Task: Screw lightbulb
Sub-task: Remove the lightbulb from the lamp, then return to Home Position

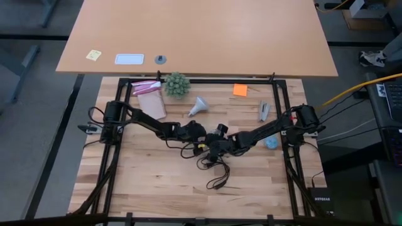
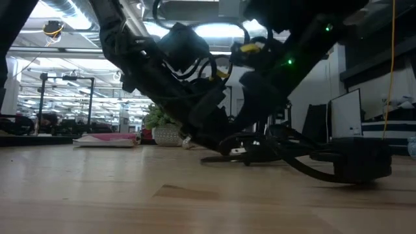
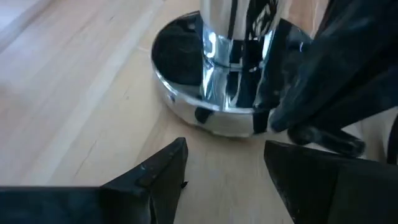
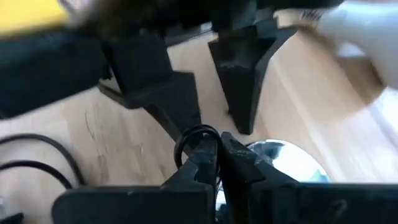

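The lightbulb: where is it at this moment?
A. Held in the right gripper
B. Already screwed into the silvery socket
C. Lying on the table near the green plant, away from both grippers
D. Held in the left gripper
C: in the high view the lightbulb lies on the table beside the green plant, apart from the left gripper and the right gripper, which meet lower down.

Lab – exposed ceiling ducts (image 2: 62,8), monitor (image 2: 344,114), workbenches.

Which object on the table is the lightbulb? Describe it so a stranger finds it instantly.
Start at the little green plant near the table's far edge. Just beside it lies the lightbulb, white and cone-like, on its side. The orange note nearby is flat and square.
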### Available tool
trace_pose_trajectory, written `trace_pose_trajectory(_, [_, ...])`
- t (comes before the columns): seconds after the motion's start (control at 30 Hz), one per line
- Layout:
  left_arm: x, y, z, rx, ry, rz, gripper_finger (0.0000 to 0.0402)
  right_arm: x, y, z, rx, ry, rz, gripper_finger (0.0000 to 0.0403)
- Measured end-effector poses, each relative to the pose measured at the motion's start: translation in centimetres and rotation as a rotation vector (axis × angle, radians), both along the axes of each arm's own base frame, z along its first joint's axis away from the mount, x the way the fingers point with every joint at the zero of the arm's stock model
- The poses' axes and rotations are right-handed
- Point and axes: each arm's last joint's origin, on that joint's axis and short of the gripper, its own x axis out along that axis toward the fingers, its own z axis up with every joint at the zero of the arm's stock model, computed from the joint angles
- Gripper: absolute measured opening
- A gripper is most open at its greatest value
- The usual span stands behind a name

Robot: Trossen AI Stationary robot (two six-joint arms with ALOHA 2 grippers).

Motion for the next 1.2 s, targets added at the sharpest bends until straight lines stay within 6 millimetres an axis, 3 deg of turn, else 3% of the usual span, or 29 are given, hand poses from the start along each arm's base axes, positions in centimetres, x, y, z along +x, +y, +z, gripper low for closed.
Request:
trace_pose_trajectory(0.23, [-0.8,-0.2,1.1,0.004,0.066,-0.016,0.021,0.1,0.0,0.2,-0.03,-0.021,-0.023,0.0012])
trace_pose_trajectory(0.53, [-3.0,-0.1,3.8,0.008,0.197,-0.025,0.021,0.1,0.0,0.2,-0.029,-0.021,-0.022,0.0017])
trace_pose_trajectory(0.97, [-3.3,-0.2,4.7,-0.004,0.191,-0.008,0.021,0.1,0.1,0.4,-0.014,-0.031,-0.012,0.0148])
trace_pose_trajectory(1.1, [-3.6,-0.2,6.4,0.021,0.147,-0.033,0.021,0.0,0.0,1.6,-0.014,-0.034,-0.01,0.0163])
trace_pose_trajectory(1.2, [-4.2,-0.2,8.7,0.029,0.087,-0.04,0.021,-0.2,0.0,3.6,-0.036,-0.001,0.006,0.0165])
